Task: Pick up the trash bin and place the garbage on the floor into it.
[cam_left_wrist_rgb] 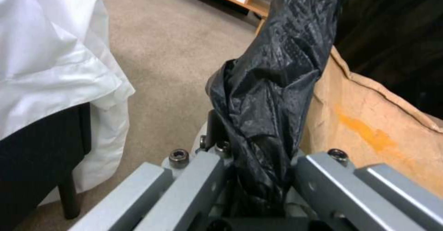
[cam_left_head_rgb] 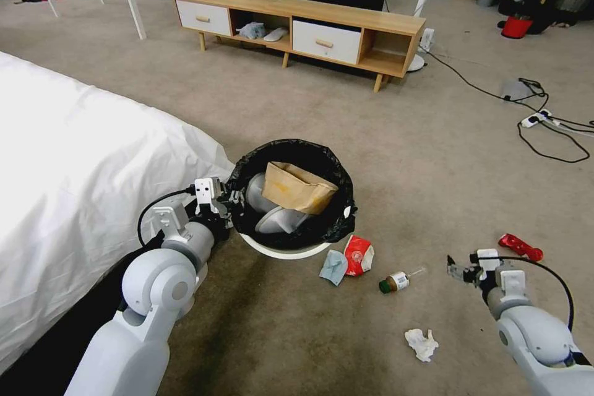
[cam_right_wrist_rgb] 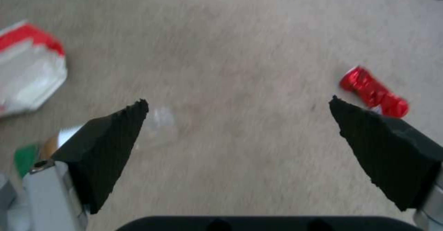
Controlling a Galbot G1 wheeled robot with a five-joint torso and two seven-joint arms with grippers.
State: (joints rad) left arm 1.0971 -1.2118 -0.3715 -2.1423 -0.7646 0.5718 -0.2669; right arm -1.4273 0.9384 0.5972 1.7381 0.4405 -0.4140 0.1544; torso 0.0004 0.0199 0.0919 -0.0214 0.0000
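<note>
The left end effector [cam_left_head_rgb: 228, 205] is clamping the bag-lined rim of the trash bin [cam_left_head_rgb: 291, 198], which is holding a brown paper bag [cam_left_head_rgb: 297, 187]. The right end effector [cam_left_head_rgb: 456, 269], pads spread apart, is hovering over the carpet between the green-capped bottle [cam_left_head_rgb: 396, 281] and the red wrapper [cam_left_head_rgb: 521, 247].

right gripper [cam_right_wrist_rgb: 237, 103] jaws spread above carpet [cam_right_wrist_rgb: 240, 44] | red wrapper [cam_right_wrist_rgb: 374, 92] near one jaw | red-white packet [cam_right_wrist_rgb: 27, 71] apart

Bare carpet [cam_right_wrist_rgb: 240, 68] lies open ahead of my spread right pincer [cam_right_wrist_rgb: 237, 103], red wrapper [cam_right_wrist_rgb: 373, 92] just beside one fingertip, bottle [cam_left_head_rgb: 395, 281] and packet [cam_right_wrist_rgb: 27, 71] crowding the other side.
</note>
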